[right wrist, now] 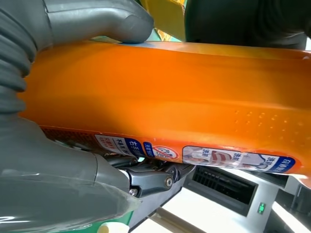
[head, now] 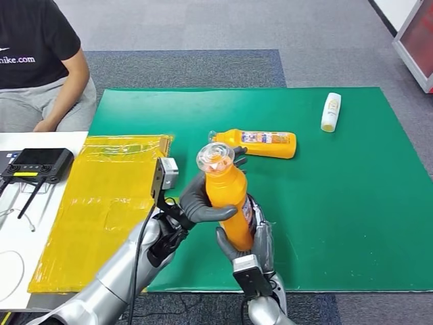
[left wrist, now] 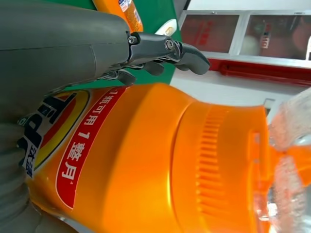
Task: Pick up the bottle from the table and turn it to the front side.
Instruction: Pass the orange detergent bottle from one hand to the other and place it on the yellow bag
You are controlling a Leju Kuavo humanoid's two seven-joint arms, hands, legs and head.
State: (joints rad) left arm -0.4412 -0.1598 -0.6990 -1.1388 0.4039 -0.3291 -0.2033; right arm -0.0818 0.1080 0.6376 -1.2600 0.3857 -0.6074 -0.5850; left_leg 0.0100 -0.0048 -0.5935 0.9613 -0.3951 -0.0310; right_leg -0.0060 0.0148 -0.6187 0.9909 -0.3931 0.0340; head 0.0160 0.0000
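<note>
Both hands, left [head: 204, 202] and right [head: 250, 238], grip the orange bottle [head: 231, 196] (its base hidden by fingers).

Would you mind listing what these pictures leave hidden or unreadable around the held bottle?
1. Head view: the held orange bottle has its lower body covered by the left hand and right hand, so its base is hidden.
2. Left wrist view: the bottle's label is cut off by the grey hand cover.
3. Head view: print on the small white bottle is too small to read.
4. Head view: the lying orange bottle shows only one side.
</note>
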